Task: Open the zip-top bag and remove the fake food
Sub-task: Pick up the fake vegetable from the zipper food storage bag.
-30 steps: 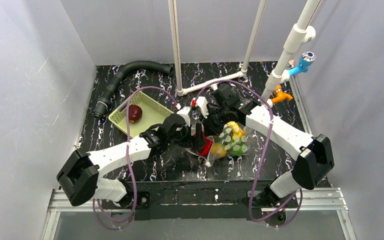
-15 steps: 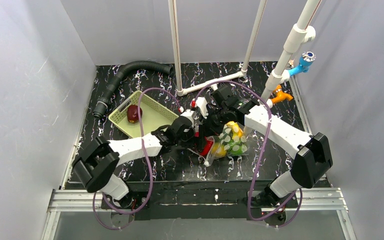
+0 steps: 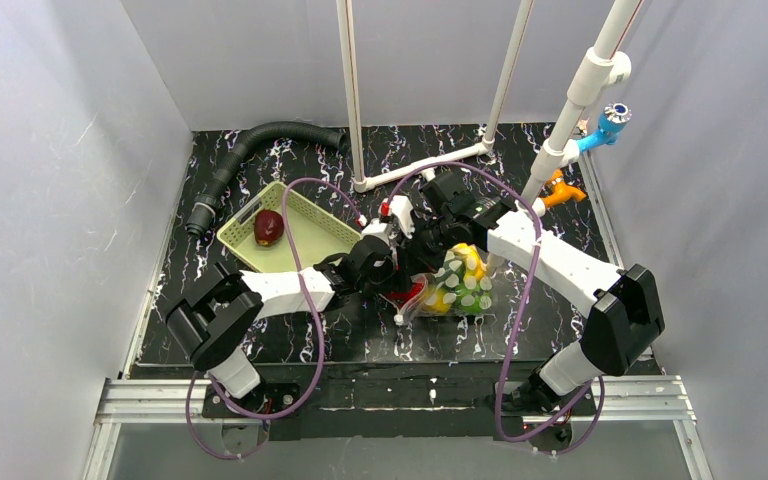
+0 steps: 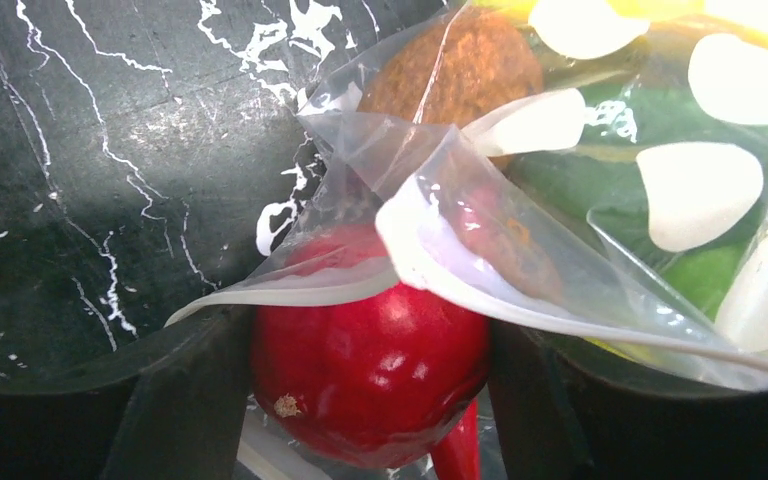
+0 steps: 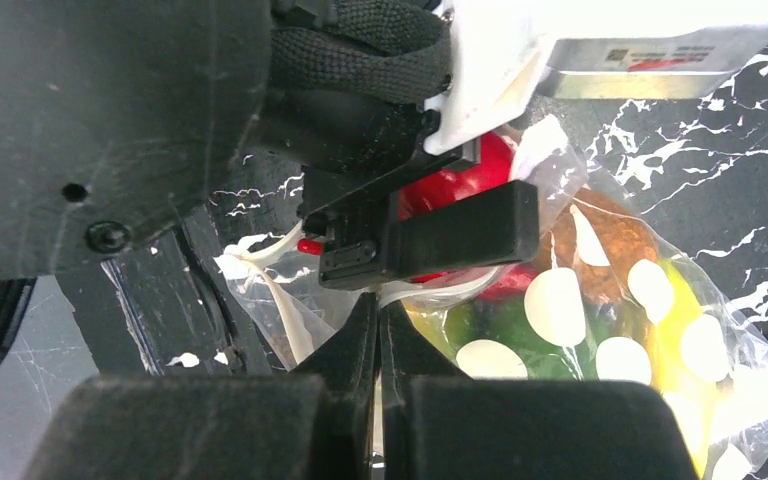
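Reaching into the mouth of the bag (image 4: 600, 250), the left end effector (image 4: 370, 330) has its two fingers either side of a red fruit (image 4: 370, 370). Both fingers look to touch it, so I read it as clamped on the fruit.

- Fruit sits right at the mouth, between the fingers. A clear flap of the bag drapes over its far side.
- Rest of the bag runs ahead and to the right of this end effector, lying flat on the surface (image 4: 80, 200).
- Inside, past the fruit: a brown-orange piece (image 4: 460, 65) and a green piece (image 4: 660, 120).
- A thin red tip shows beside the fruit, low in the wrist view. Cannot tell what it belongs to.

Right end effector (image 5: 378, 310): fingers together, a fold of the bag's film apparently pinched between them. It is just beside the left one, on the bag's near edge. A yellow piece (image 5: 675, 330) lies further in.

Basket (image 3: 290, 235) is behind and to the left of the left end effector, well apart. One dark red piece (image 3: 269, 228) already lies in it.

Judgement: bag is open and removal is partly done.
- The left arm has the fruit, so the move is its own.
- The way out is straight back along its fingers, away from the bag body.
- The draped flap may catch and drag the bag unless the right pinch holds.
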